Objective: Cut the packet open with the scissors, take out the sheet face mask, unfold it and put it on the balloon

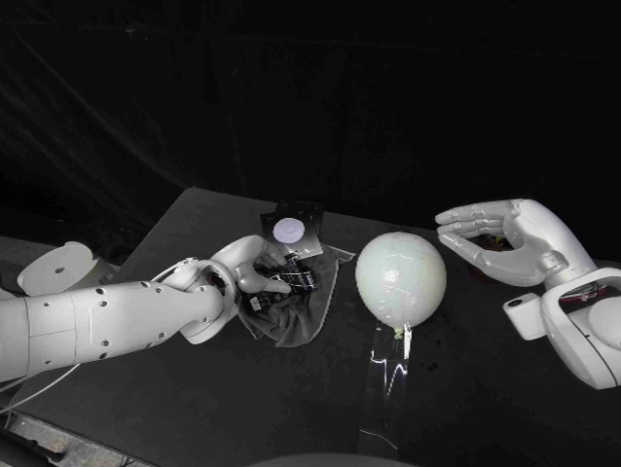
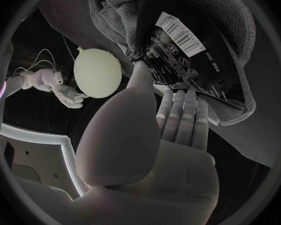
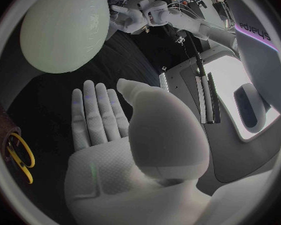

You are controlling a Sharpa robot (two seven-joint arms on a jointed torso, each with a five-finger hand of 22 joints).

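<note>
While the left hand (image 1: 255,274) grips it, thumb on its lower edge and fingers straight beneath, the black packet (image 1: 294,238) sits over a rumpled grey cloth (image 1: 290,321) on the desk (image 1: 184,389). The packet bears a barcode. Whether it is cut open, or what lies inside it, cannot be told. Just beside the cloth the pale balloon (image 1: 400,277) stands knot down, a thin string (image 1: 392,375) trailing from it. On the balloon's far side the right hand (image 1: 514,238) hovers apart from it, fingers loose and holding nothing. In the right wrist view, yellow-handled scissors (image 3: 20,162) stand in a reddish-brown cup near that hand.
</note>
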